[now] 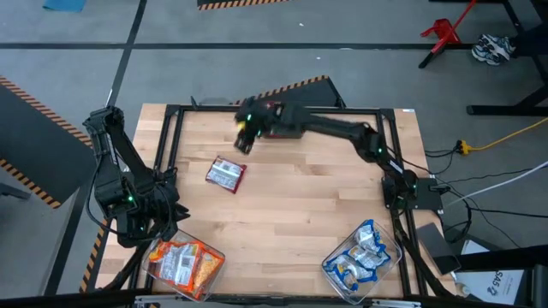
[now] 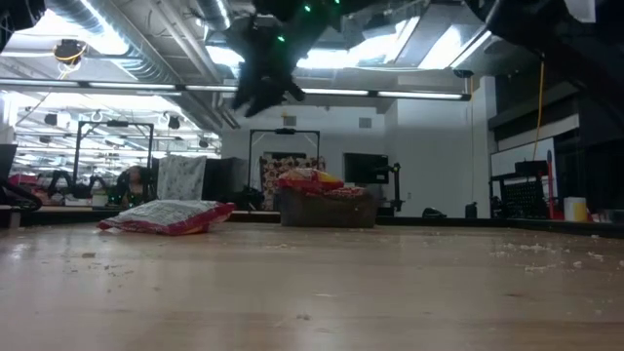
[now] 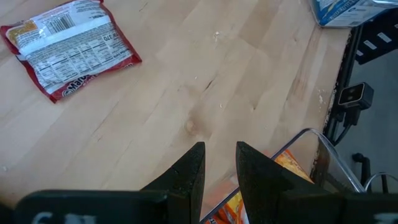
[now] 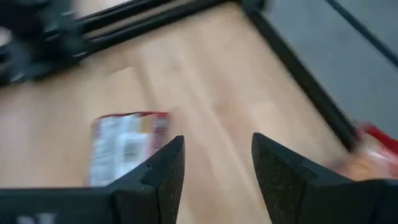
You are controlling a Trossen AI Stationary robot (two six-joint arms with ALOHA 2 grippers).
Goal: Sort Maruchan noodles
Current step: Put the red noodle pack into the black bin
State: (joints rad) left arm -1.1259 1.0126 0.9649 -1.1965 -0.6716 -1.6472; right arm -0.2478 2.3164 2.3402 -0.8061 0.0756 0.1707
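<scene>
One loose packet [image 1: 226, 174] lies flat on the counter [image 1: 308, 205], label side up, at about ten o'clock from the counter's middle. It is red-edged with a silver printed back. The rest are sorted: orange packets in the bin [image 1: 184, 263] at seven o'clock, blue-and-white ones in the bin [image 1: 363, 254] at five o'clock. A third red pile [image 1: 276, 130] sits at twelve o'clock, at the far edge under the right arm.

The right gripper [image 1: 247, 131] hangs in the air above the far edge, at about one o'clock from the loose packet and apart from it; its jaws stand partly open and empty. The left gripper [image 3: 219, 171] waits over the orange bin, jaws narrow with a slim gap, holding nothing.

The packet looks light, with a crinkly, slippery film over what is probably a brittle noodle block. Lying flat, it gives little for the jaws to bite. Likely best is to come straight down across its short width, or to pinch a crimped end seam. A hard squeeze might crack the block, and a shallow grip could let the film slide out.
</scene>
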